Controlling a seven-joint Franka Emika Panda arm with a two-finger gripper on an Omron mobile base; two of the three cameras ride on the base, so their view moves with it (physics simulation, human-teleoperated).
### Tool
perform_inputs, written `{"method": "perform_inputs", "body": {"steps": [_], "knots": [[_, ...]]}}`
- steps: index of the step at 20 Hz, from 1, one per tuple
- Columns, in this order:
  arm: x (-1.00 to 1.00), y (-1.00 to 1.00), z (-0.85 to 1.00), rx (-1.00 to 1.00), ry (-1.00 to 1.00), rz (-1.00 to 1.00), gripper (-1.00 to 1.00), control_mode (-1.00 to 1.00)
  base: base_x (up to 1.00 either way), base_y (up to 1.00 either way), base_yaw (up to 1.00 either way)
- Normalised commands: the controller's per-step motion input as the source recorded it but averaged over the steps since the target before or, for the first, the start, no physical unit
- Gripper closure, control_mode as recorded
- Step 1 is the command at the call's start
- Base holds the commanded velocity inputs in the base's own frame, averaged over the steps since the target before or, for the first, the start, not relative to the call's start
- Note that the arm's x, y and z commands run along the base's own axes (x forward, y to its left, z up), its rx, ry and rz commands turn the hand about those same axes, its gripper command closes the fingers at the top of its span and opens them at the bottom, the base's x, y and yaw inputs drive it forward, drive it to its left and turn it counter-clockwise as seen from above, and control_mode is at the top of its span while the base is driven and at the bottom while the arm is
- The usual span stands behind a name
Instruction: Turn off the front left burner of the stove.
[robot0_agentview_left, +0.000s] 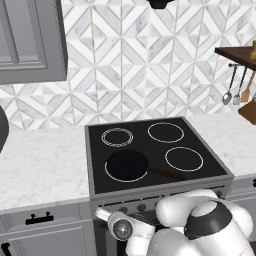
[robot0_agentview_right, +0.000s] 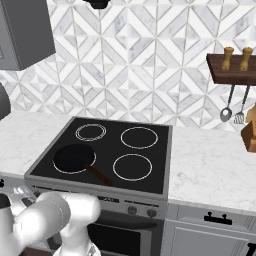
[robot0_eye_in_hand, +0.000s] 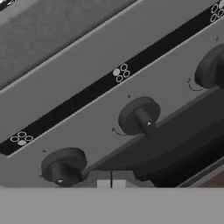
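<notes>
Pan (robot0_agentview_left: 127, 165) sits on front left burner (robot0_agentview_left: 111, 175) of stove (robot0_agentview_left: 220, 170). End effector faces knobs (robot0_eye_in_hand: 140, 116) (panel tilted in hand view); jaw state can't tell.

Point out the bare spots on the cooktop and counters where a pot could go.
Free: three rings on the stove, marble left of it and right of it. Taken: the front left burner, under the frying pan.

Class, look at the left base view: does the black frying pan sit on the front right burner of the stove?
No. The frying pan sits on the front left burner of the stove, its handle pointing right.
</notes>
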Motion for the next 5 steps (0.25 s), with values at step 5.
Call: {"method": "perform_inputs", "body": {"steps": [5], "knots": [[-0.02, 0.01, 0.11, 0.20, -0.06, -0.33, 1.00, -1.00, 0.00, 0.00, 0.00]]}}
